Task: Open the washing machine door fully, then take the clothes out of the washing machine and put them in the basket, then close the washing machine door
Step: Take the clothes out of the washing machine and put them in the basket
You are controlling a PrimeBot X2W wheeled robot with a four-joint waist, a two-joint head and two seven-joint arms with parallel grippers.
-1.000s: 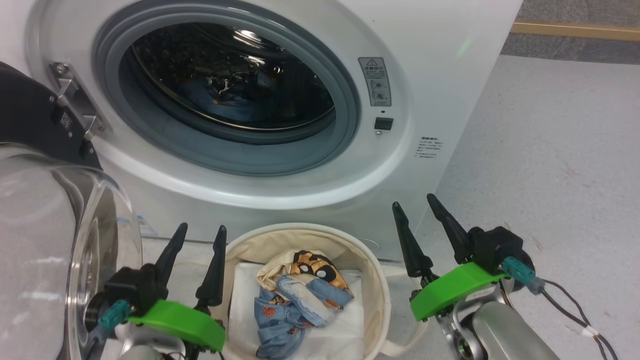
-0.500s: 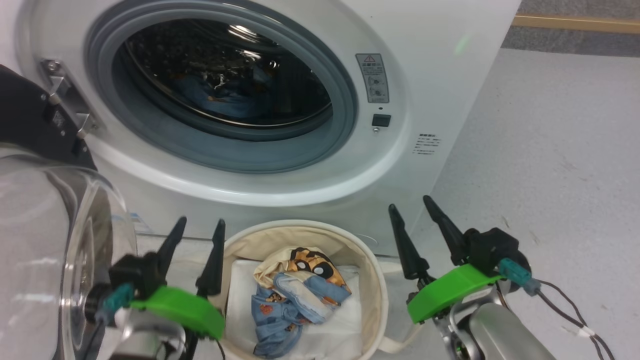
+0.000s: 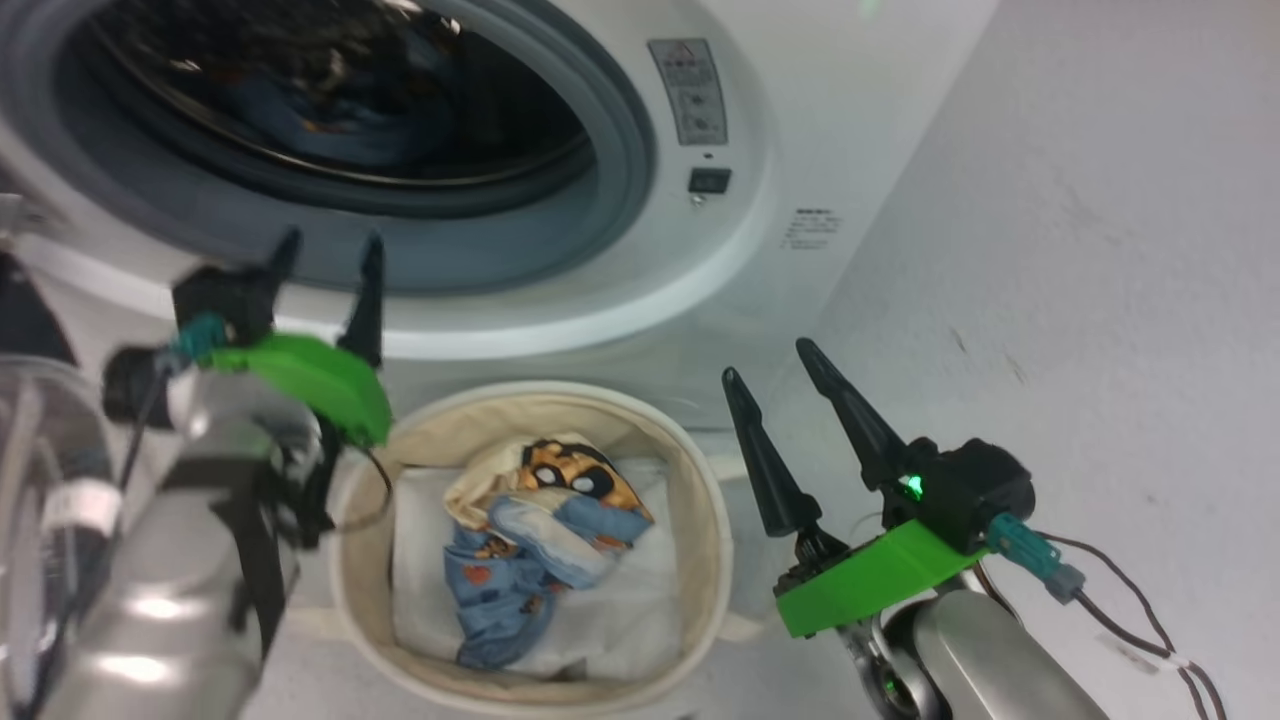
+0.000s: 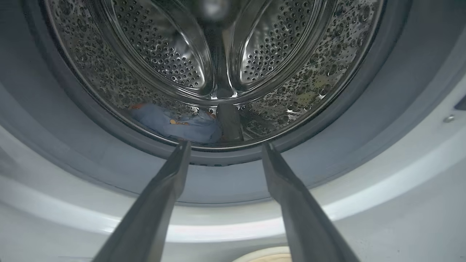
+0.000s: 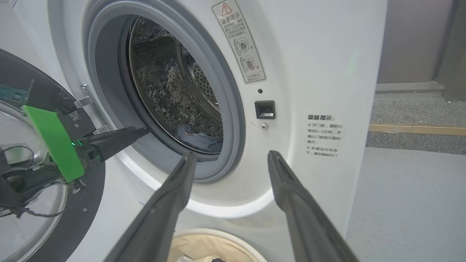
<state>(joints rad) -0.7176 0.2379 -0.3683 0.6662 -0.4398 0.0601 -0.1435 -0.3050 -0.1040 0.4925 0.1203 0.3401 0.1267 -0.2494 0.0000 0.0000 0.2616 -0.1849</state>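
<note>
1. Since a second back, left tool (image 3: 332, 240) is moving from beside basket (image 3: 640, 432) to the drum (image 4: 174, 54) mouth, jaws spread, empty. Right tool (image 3: 768, 360) is hovering open.
2. Clothes (image 3: 530, 530) are lying in basket; one blue piece (image 4: 174, 125) is waiting low in drum.
3. Risk: fingers may be catching gasket (image 4: 218, 182) on entry, and the forearm (image 3: 170, 600) is passing close to the open door (image 5: 83, 203).
4. Floor (image 3: 1100, 250) is reading pale grey and smooth.

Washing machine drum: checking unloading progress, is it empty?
Not empty: a light blue garment with orange prints lies low in the perforated steel drum.
</note>
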